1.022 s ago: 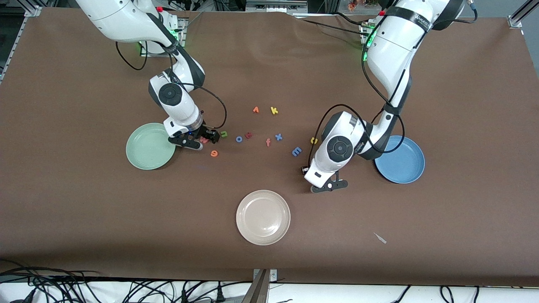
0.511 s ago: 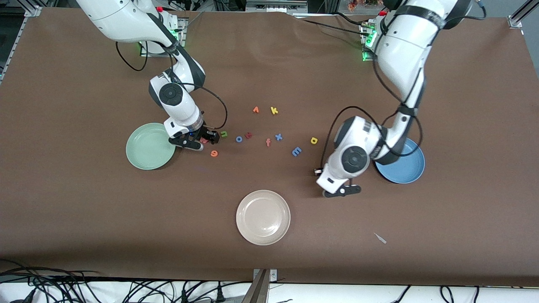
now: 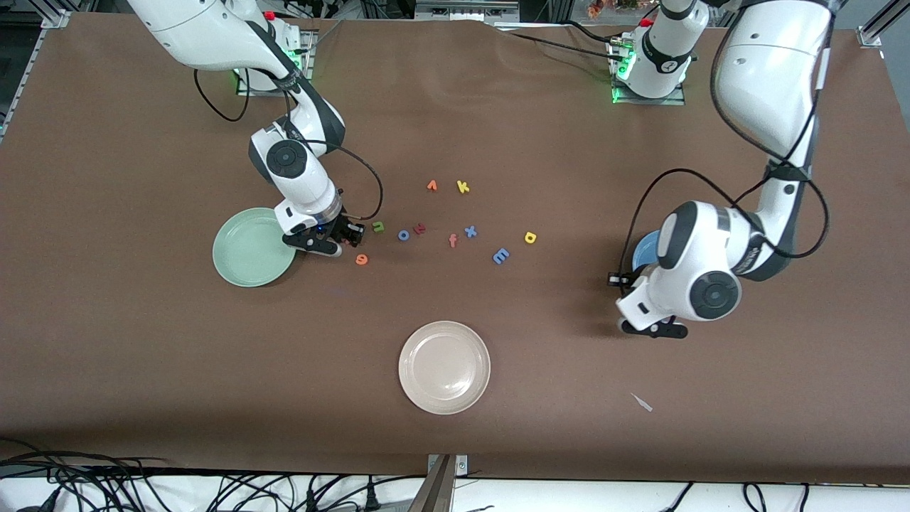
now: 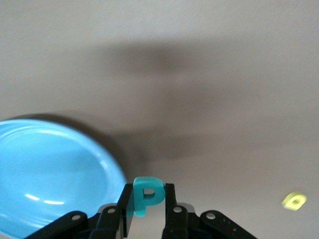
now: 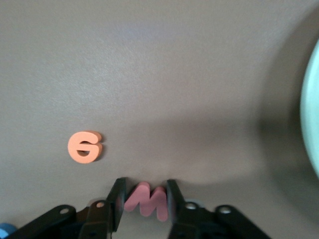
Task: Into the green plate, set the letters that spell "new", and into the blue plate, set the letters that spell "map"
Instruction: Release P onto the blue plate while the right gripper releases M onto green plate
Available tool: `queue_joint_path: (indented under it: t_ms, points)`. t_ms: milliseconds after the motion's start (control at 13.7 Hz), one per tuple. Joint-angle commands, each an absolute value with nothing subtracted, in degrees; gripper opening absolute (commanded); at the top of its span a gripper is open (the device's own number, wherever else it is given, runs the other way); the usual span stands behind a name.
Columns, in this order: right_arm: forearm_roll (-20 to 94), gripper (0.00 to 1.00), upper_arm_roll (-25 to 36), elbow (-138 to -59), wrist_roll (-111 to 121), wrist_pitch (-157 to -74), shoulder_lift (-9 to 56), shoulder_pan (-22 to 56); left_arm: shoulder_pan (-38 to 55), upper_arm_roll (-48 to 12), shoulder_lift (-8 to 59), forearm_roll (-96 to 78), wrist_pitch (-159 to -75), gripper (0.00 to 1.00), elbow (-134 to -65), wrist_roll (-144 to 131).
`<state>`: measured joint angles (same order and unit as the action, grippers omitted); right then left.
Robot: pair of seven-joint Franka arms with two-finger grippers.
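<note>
Spreading across the brown desk were three plates: the green plate toward the right arm's end, the blue plate toward the left arm's end and mostly hidden by that arm, and a cream plate nearest the front edge. The left gripper, just beside the blue plate's rim, pinched the teal p, held upright with its stem running down between the fingers. The right gripper, low beside the green plate, had its fingers closed against the salmon w, which lay flat. Near it lay the orange e and green n; mid-desk, the blue m and yellow a.
</note>
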<state>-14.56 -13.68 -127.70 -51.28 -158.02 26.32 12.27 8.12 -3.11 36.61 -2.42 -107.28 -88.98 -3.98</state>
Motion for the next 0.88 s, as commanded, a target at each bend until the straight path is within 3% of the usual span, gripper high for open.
queue_joint_path:
  t_ms: [0,219,438,511,584,657,803]
  points:
    - [-15.9,0.31,-12.9,-127.7,-52.2,-155.7,25.1,12.8,7.1,-3.6,24.9,0.3,-118.6,0.0,-107.9,-1.8]
    - [-15.8,0.31,-12.9,-127.6,-51.1,-154.1,23.1,12.7,4.7,-3.6,21.8,3.2,-127.2,0.0,-116.9,-1.6]
    - [-15.8,0.31,-12.8,-127.5,-47.1,-149.0,19.3,11.5,2.2,-3.7,24.1,4.3,-129.0,0.0,-117.4,-1.5]
    - [-15.8,0.31,-12.8,-127.6,-44.3,-147.8,18.1,9.6,1.9,-3.6,24.3,4.3,-128.4,0.21,-117.0,-1.5]
    - [-15.7,0.31,-12.9,-127.6,-40.4,-146.8,17.1,7.3,1.6,-3.7,24.2,4.3,-127.9,0.8,-116.5,-1.6]
    - [-15.6,0.31,-12.9,-127.6,-36.3,-145.6,16.4,5.3,1.7,-3.7,24.2,4.2,-126.6,1.0,-115.5,-2.2]
    - [-15.6,0.32,-12.9,-127.6,-28.9,-143.4,14.9,1.4,2.3,-4.0,23.7,3.3,-123.2,1.0,-113.9,-6.6]
